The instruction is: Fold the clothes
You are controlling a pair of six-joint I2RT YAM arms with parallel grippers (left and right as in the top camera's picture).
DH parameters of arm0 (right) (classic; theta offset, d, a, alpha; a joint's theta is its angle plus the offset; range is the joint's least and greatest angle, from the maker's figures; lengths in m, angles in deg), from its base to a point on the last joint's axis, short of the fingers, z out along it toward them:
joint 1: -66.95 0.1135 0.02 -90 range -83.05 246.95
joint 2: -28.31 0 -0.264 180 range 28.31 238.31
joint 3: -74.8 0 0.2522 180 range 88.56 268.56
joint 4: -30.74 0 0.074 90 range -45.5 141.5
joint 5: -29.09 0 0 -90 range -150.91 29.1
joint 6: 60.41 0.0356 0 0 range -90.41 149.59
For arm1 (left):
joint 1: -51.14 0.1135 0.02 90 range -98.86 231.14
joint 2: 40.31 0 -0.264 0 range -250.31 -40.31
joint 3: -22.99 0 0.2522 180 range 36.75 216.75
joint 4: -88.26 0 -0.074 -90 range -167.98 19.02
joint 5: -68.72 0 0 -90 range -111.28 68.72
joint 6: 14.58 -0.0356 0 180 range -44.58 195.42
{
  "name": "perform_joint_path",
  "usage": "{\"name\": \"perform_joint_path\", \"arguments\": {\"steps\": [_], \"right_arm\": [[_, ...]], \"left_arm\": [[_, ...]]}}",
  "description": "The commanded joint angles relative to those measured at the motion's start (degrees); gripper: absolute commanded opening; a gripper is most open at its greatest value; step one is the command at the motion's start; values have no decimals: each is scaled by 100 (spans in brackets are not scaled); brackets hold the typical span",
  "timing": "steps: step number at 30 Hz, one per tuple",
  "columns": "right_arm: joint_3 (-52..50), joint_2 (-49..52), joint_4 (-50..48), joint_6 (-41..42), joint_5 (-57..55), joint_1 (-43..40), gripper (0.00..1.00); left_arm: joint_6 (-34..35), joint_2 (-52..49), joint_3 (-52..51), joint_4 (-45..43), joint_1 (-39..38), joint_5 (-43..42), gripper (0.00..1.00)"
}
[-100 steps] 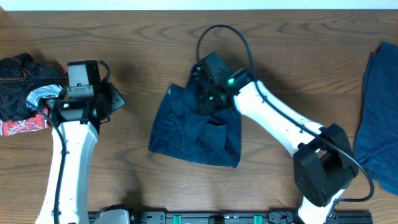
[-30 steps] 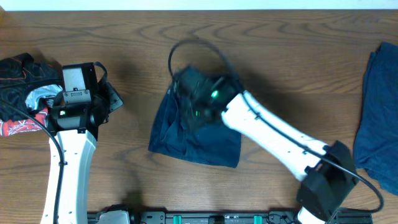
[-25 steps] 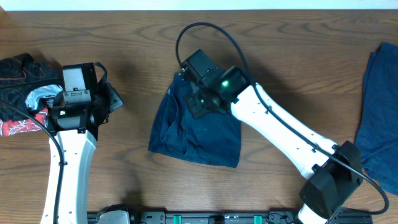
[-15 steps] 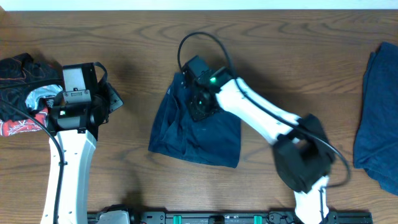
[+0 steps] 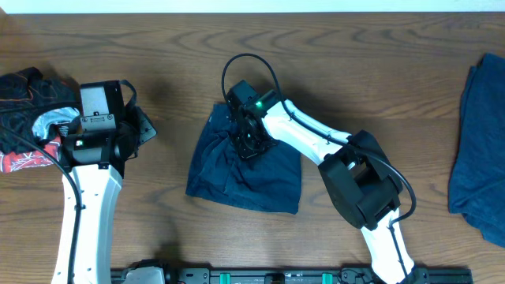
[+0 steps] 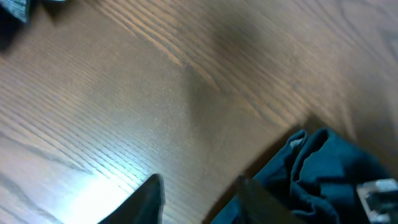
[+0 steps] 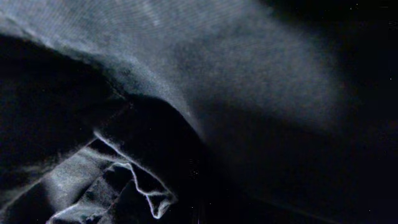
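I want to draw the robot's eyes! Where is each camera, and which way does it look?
Overhead: above the table, looking straight down; left arm, right arm and navy shorts show.
Left wrist: on the left arm, looking slantwise at the wood; the left gripper fingers show at the bottom.
Right wrist: right up against dark cloth; no fingers visible.
Shared: overhead and left wrist both see navy shorts.

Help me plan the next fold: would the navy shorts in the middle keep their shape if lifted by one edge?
Probably not: the navy shorts lie in soft creases and bunched folds, so they look floppy. They are likely light, and a push across the wooden table might wrinkle them rather than slide them whole.
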Motion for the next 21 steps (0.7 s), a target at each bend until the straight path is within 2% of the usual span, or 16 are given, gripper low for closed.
{"name": "perform_joint_path", "arguments": {"steps": [1,2,6,11,14,17,21], "right_arm": [[-192,55,144,-120,-138,59,1],[-170,-111,177,-144,-225,33,2],[-92,-1064,216,-291,-592,-98,20],[66,-2249,232,-291,-721,-367,26],[83,-2769,260,-310,-721,-551,27],[83,-3069,431,-313,-721,-721,22],[81,-3176,780,-387,-723,-863,14]], "left_arm": [[-44,35,11,20,28,-223,54],[-44,33,11,20,28,-234,55],[-48,-13,11,17,28,-330,61],[-63,-326,9,11,28,-695,62],[-109,-671,9,-28,28,-973,62],[-315,-1152,9,-195,28,-1499,63],[-697,-1845,9,-551,28,-2516,76]]}}
